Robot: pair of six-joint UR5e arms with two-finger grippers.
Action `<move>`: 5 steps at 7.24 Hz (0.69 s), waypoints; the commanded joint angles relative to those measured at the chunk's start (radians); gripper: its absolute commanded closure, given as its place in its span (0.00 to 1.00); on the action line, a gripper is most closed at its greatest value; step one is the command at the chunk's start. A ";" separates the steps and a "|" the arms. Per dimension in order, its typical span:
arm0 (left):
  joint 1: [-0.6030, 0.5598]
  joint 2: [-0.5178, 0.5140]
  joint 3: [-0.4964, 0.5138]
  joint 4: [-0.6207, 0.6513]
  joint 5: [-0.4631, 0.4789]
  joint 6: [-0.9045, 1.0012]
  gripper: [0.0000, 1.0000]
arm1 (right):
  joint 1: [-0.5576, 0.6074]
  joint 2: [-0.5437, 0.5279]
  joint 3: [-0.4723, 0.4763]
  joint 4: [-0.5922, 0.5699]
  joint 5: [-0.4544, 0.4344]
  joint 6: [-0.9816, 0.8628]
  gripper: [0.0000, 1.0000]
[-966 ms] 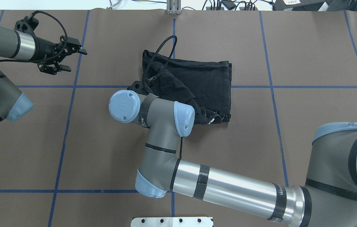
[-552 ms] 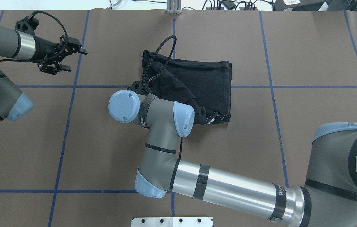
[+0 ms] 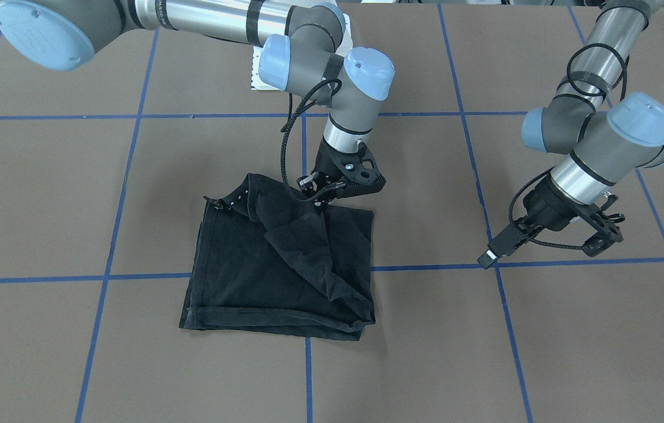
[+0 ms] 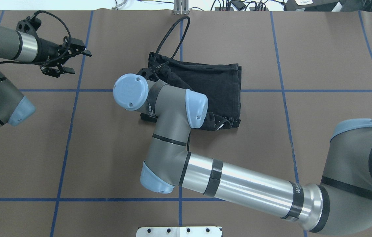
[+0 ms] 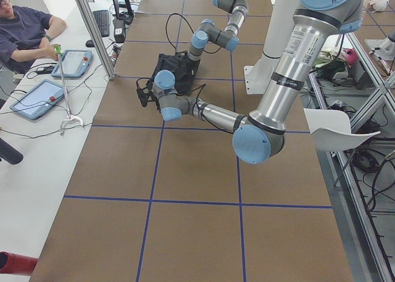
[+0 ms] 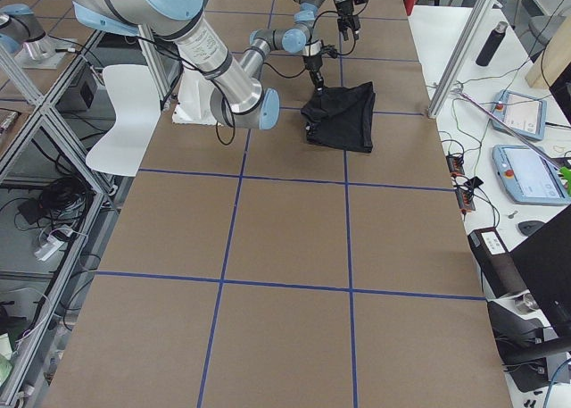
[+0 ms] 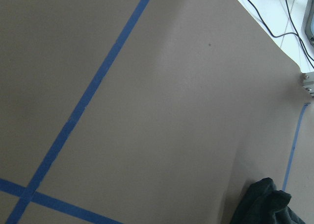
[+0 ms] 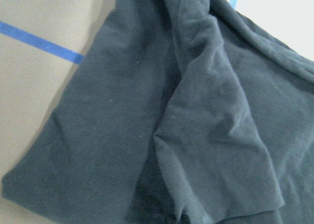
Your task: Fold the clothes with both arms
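Right hand (image 3: 315, 195): over T-shirt (image 3: 232, 276) edge, closure unclear | left hand (image 4: 80, 62): spread, well aside

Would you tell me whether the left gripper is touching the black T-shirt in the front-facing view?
No, the left gripper hovers open over the bare brown table, well clear of the T-shirt.
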 commanded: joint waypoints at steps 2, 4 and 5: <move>0.000 -0.004 -0.008 0.002 -0.001 -0.016 0.00 | 0.133 -0.012 0.067 -0.091 0.014 -0.178 1.00; 0.000 -0.005 -0.009 0.002 -0.001 -0.018 0.00 | 0.222 -0.047 0.008 -0.042 0.004 -0.278 1.00; 0.002 -0.007 -0.009 0.002 0.000 -0.030 0.00 | 0.244 -0.052 -0.103 0.099 -0.012 -0.295 1.00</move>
